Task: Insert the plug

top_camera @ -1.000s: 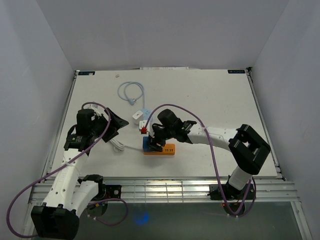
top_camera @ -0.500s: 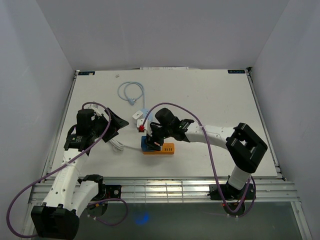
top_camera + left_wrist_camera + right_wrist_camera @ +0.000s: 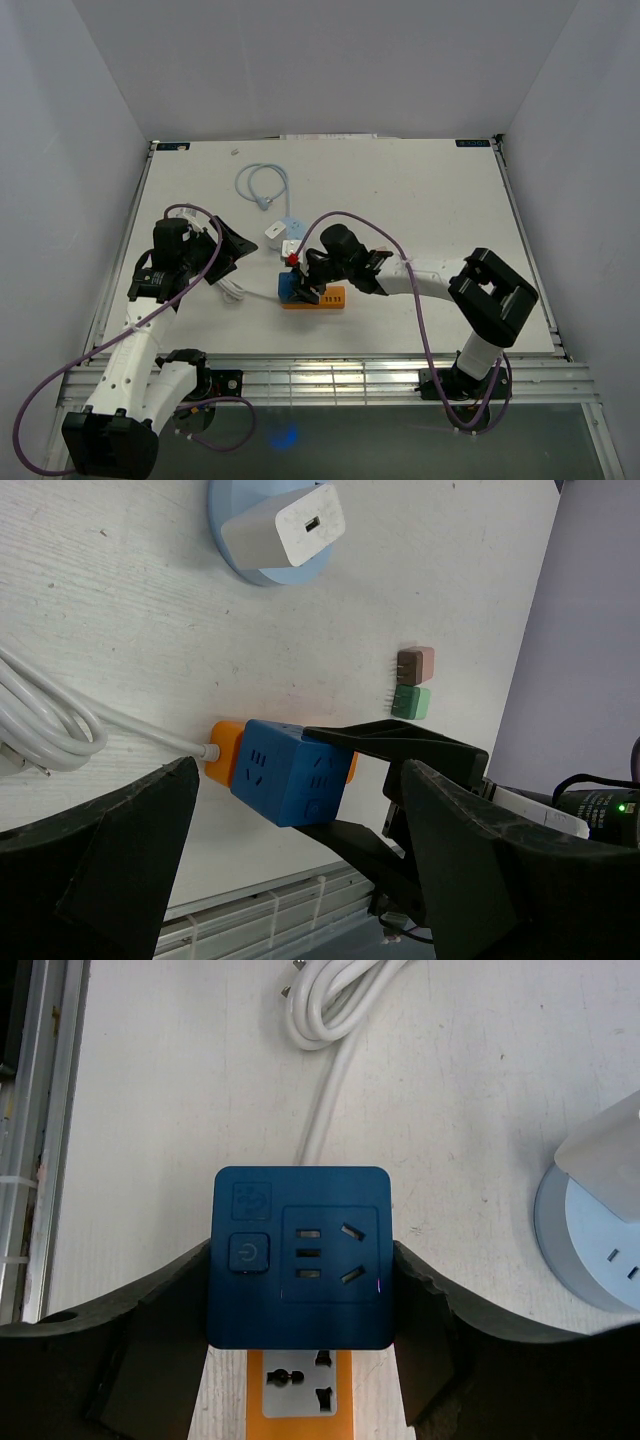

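**Right pincer clamps the blue cube over the orange strip**

The right pincer [image 3: 300,285] is closed on the blue socket cube [image 3: 300,1260], one finger pressed flat against each side. The cube's socket face is turned up toward the wrist. Right under the grip the orange power strip [image 3: 297,1395] lies on the desk [image 3: 420,190], touching the cube; I cannot tell whether the cube is pushed fully home. Past the fingertips a white cable [image 3: 335,1000] runs off into a coil. The left pincer [image 3: 238,252] hangs well apart from the cube, jaws spread wide, holding nothing. Just ahead of it a white charger [image 3: 285,525] sits on a pale-blue disc [image 3: 235,565].
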Tool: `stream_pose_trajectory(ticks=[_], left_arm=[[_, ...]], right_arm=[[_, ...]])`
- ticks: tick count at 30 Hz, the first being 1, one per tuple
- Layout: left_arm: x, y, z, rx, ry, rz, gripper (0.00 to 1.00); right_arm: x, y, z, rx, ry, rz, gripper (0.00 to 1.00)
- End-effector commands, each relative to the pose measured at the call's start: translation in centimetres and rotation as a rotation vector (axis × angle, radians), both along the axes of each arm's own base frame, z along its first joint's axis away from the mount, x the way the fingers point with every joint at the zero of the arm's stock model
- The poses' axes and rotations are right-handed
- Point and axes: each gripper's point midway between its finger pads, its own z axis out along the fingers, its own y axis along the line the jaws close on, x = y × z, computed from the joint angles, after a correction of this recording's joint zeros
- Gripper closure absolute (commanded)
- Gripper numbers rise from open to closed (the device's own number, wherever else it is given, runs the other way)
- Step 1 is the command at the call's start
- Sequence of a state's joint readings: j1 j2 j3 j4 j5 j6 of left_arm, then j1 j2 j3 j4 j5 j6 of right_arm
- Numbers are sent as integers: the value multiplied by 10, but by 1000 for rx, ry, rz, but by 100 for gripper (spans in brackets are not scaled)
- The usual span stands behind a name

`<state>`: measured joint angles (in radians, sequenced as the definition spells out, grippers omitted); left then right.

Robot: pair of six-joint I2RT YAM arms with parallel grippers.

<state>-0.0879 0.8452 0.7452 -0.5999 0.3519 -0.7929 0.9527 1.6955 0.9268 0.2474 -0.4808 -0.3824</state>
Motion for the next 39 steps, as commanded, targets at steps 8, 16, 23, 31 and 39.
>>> stream_pose_trajectory(ticks=[8,16,23,31,39], left_arm=[[-3,-3,10,-4,-37,-35,8],[-9,-22,18,-74,-66,-111,19],[-26,-57,36,-188,-180,-353,52],[-36,-88,15,-236,-121,-473,70],[-41,-104,-9,-207,-59,-487,73]], right_arm=[[-43,-58,-94,-234,206,-70,92],[-37,-53,-81,-214,173,-73,92],[-38,-51,-76,-195,173,-56,92],[-39,-51,-75,-187,177,-49,92],[-40,-50,-75,-187,181,-43,92]])
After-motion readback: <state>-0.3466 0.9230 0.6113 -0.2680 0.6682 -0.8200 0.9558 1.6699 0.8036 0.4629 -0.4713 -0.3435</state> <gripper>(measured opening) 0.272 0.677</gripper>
